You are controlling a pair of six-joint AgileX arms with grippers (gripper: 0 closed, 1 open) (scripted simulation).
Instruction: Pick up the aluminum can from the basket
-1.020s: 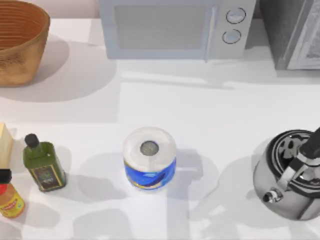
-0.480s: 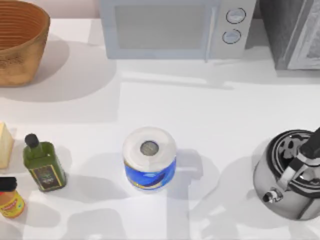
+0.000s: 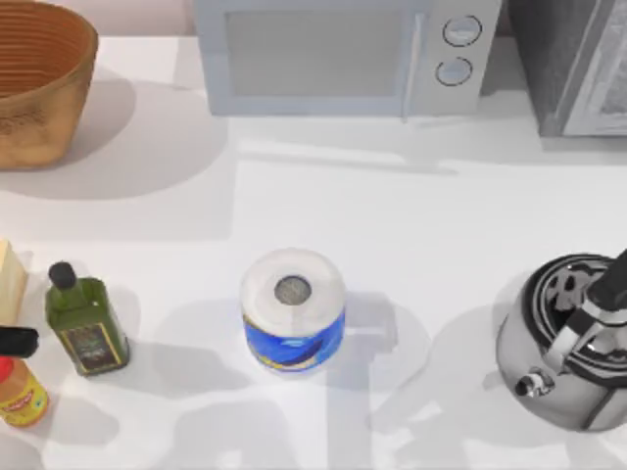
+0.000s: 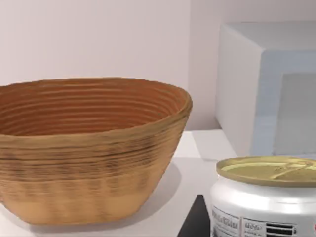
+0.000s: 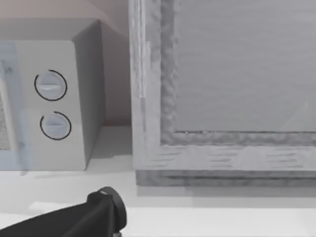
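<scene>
The aluminum can (image 4: pixel 266 197) stands close up in the left wrist view, with a dull yellow lid and a silver-white side carrying a printed label. It is outside the basket (image 4: pixel 89 163), which sits behind it and looks empty as far as its ribbed inside shows. A dark wedge (image 4: pixel 195 222) lies against the can's side. From above, the basket (image 3: pixel 39 108) is at the back left corner. A dark part of my left gripper (image 3: pixel 12 341) pokes in at the left edge, over the orange bottle (image 3: pixel 20 392).
A white-and-blue paper roll (image 3: pixel 292 308) stands mid-table and a green oil bottle (image 3: pixel 86 323) front left. A pale yellow shape (image 3: pixel 10 284) is cut by the left edge. A microwave (image 3: pixel 333 54) lines the back. A steel kettle (image 3: pixel 568 343) sits front right, its black handle (image 5: pixel 74 219) under my right wrist.
A dark part of my left gripper at the left edge over the orange bottle shifted slightly toward the front, then back. Shadows along the front edge shifted. Nothing else moved.
</scene>
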